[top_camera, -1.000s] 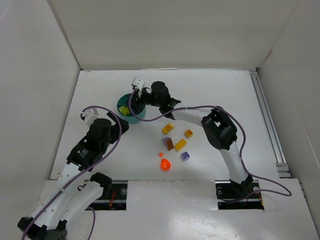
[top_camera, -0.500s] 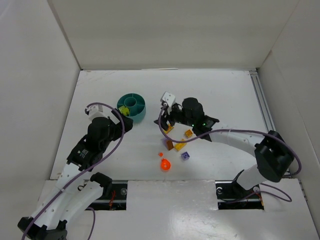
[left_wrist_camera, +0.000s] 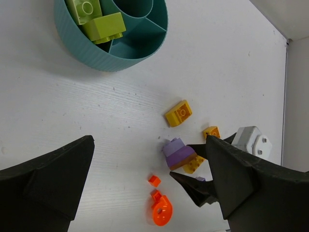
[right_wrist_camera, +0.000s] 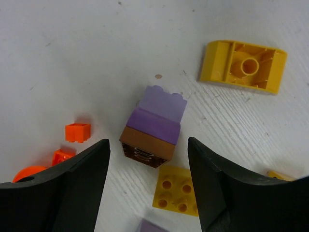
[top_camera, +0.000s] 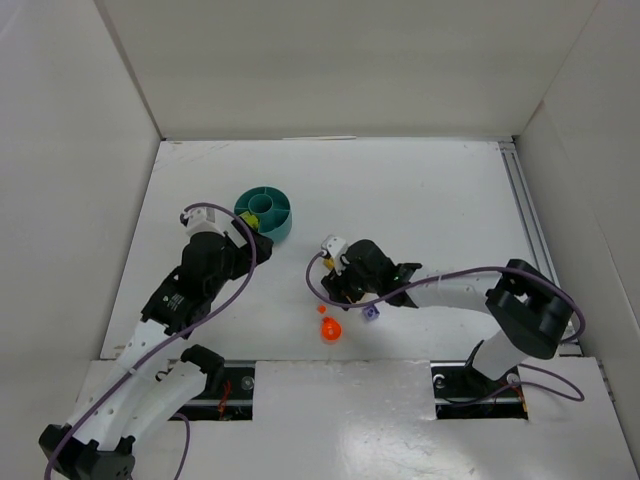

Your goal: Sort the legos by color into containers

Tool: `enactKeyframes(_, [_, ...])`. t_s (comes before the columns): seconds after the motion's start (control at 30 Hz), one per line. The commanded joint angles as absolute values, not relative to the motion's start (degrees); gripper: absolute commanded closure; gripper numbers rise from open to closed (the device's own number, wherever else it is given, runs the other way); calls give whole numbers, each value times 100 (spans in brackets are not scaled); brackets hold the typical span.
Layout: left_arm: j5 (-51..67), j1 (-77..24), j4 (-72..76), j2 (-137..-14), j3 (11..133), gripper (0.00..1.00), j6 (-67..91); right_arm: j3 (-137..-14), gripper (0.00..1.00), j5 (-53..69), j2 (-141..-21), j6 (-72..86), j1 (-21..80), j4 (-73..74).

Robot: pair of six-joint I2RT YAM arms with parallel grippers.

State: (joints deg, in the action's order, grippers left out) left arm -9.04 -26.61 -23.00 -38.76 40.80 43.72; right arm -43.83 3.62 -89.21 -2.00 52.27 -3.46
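The teal dish (top_camera: 264, 213) stands at the back left; in the left wrist view (left_wrist_camera: 96, 54) one compartment holds lime green bricks (left_wrist_camera: 99, 21). The loose legos lie mid-table. My right gripper (top_camera: 338, 283) is open and low over them. In the right wrist view its fingers (right_wrist_camera: 148, 145) stand on either side of a purple brick stacked on a brown one (right_wrist_camera: 153, 126), without touching it. A yellow brick (right_wrist_camera: 176, 195) lies studs-up just beside it. My left gripper (top_camera: 250, 243) is open and empty, near the dish.
A yellow curved brick (right_wrist_camera: 244, 65), a small orange-red bit (right_wrist_camera: 77, 132) and a round orange-red piece (top_camera: 330, 328) lie around the stack. A small purple brick (top_camera: 371, 313) lies to the right. White walls enclose the table.
My right gripper has left the dish, swung towards the near side and come down over the loose legos, open around the purple-brown stack. The left arm has shifted only slightly.
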Motion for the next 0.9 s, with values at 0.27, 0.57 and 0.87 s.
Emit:
enactKeyframes(0.27, [-861,-2681,-2065,-3946,4008,0,4271,-4562,56,-97,-8833,448,5265,-457])
enactKeyframes(0.57, [-38,-2681,-1618,-3946,3894,0,3965,-4676,75,896,-8140,-174,5265,-212])
enactKeyframes(0.87, [4714,-2681,2361,-4060,2779,0,3155,-5651,82,2923,-6672,-1511,5001,1967])
